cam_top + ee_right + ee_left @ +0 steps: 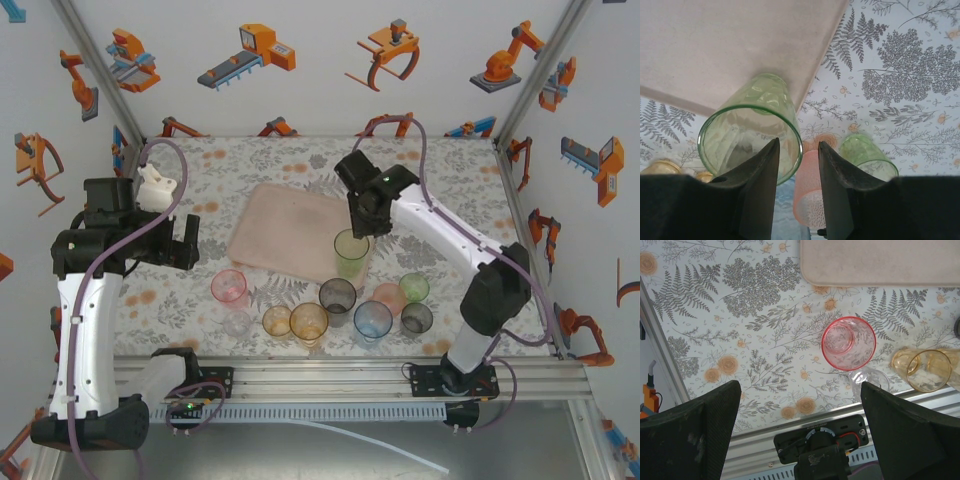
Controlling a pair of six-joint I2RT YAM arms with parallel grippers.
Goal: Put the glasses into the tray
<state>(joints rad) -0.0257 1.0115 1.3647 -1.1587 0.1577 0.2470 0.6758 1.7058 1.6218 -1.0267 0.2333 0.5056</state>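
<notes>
Left pincer (800, 385) spread wide, pointing down; right arm (440, 235) stretched forward, right pincer (798, 145) jaws narrowly parted

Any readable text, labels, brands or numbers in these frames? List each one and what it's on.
No legible text found.
Wall stickers: orange robot drawings, no words.
Black mount at the table edge, left wrist view: small curved tick scale, too small to read.
Tray, green glass, tablecloth: no labels or marks to be seen.
</notes>
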